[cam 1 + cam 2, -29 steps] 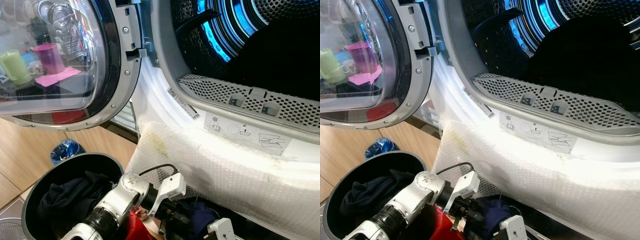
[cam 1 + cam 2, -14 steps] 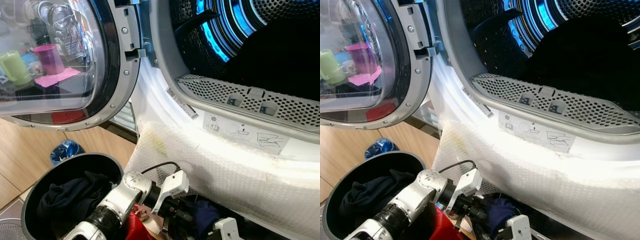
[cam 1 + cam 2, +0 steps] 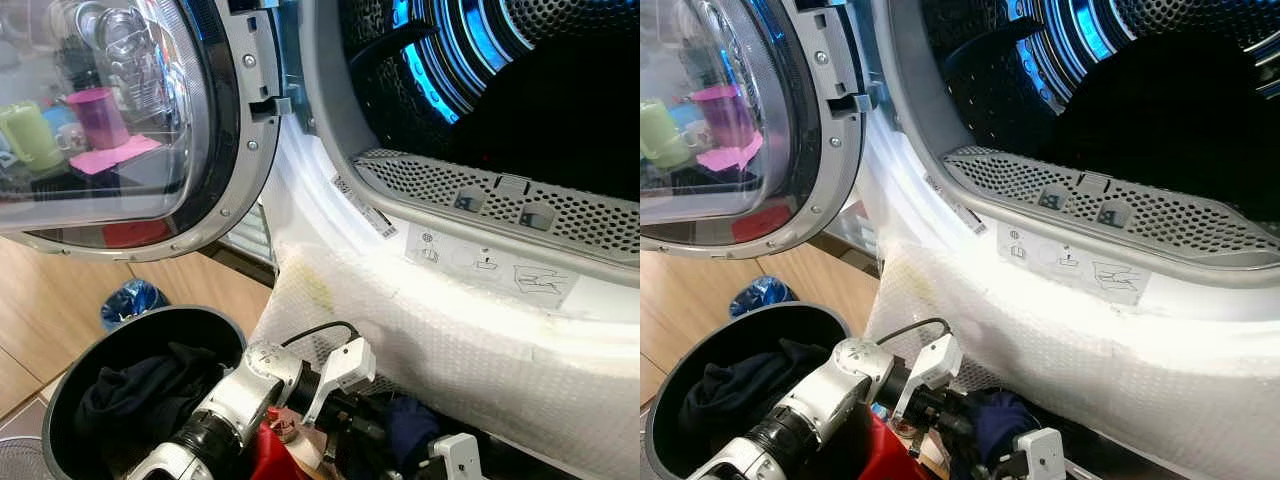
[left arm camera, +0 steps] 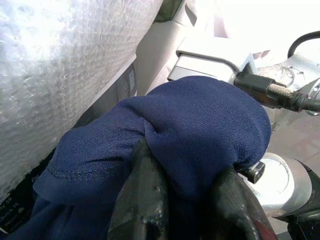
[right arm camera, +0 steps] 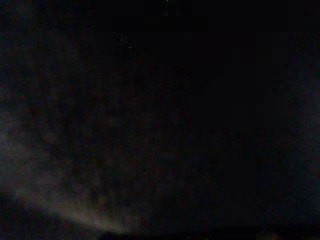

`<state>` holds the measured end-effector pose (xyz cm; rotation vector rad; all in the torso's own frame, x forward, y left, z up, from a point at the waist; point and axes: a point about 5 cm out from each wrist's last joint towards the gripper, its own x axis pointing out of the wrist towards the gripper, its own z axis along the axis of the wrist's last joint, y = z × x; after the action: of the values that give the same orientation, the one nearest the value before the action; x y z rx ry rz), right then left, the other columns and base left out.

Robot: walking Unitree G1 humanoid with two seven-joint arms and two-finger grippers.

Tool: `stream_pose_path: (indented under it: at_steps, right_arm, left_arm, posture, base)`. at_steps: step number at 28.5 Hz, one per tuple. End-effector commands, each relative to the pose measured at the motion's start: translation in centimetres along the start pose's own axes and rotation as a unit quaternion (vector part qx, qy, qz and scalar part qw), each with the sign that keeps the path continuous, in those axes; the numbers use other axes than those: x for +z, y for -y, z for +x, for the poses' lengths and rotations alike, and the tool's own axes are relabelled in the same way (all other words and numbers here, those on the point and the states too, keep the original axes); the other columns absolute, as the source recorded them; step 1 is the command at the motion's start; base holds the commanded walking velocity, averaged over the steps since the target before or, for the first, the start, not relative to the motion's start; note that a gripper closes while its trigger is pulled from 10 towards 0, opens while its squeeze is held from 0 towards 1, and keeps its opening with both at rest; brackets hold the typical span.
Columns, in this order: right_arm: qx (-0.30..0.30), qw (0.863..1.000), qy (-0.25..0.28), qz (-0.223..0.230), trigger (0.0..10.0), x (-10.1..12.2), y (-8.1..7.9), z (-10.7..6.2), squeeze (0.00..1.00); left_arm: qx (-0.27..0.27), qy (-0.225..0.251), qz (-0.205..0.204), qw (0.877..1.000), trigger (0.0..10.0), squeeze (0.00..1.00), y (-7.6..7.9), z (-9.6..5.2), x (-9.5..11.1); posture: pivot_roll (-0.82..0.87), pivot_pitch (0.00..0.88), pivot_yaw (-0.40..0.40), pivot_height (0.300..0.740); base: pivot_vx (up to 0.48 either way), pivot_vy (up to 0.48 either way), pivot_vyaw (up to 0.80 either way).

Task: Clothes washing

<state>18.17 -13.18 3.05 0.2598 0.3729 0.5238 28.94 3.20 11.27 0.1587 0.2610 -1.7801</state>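
My left gripper [image 4: 185,202] is shut on a navy blue garment [image 4: 200,125], bunched between its black fingers [image 4: 142,200]. It hangs low in front of the washing machine, just below the bubble-wrapped front panel [image 3: 450,340]; the garment [image 3: 405,435] shows there beside the left wrist [image 3: 335,375]. Above, the machine's drum [image 3: 520,90] stands open, dark inside with blue light. Its round glass door [image 3: 120,120] is swung out to the left. A white part of my right arm [image 3: 455,455] sits at the bottom edge, close to the garment. The right wrist view is almost black.
A black round laundry basket [image 3: 70,385] with dark clothes [image 3: 140,395] in it stands at the lower left. Something red [image 3: 270,455] lies under my left arm. A blue bag [image 3: 130,300] rests on the wooden floor by the basket.
My left gripper has edged slightly right, towards the machine's front, still holding the navy garment. The right arm's white part has shifted a little.
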Motion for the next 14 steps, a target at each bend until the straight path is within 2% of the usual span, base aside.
stream_pose_path:
  at_steps: [1,14]
  right_arm:
    - [-0.005,1.0,0.015,0.004,0.0,0.33,0.15,0.19,0.0]
    - [-0.005,0.999,0.03,0.007,0.0,0.62,0.05,1.14,0.0]
  left_arm:
    - [-0.006,-0.002,0.011,1.0,0.0,0.0,-0.1,-0.49,0.57]
    - [-0.002,-0.016,0.003,1.0,0.0,0.0,-0.03,-1.26,0.12]
  posture:
    - [-0.09,0.055,0.124,0.74]
    - [-0.09,0.026,0.142,0.74]
  base:
    - [0.0,0.0,0.0]
    - [0.0,0.0,0.0]
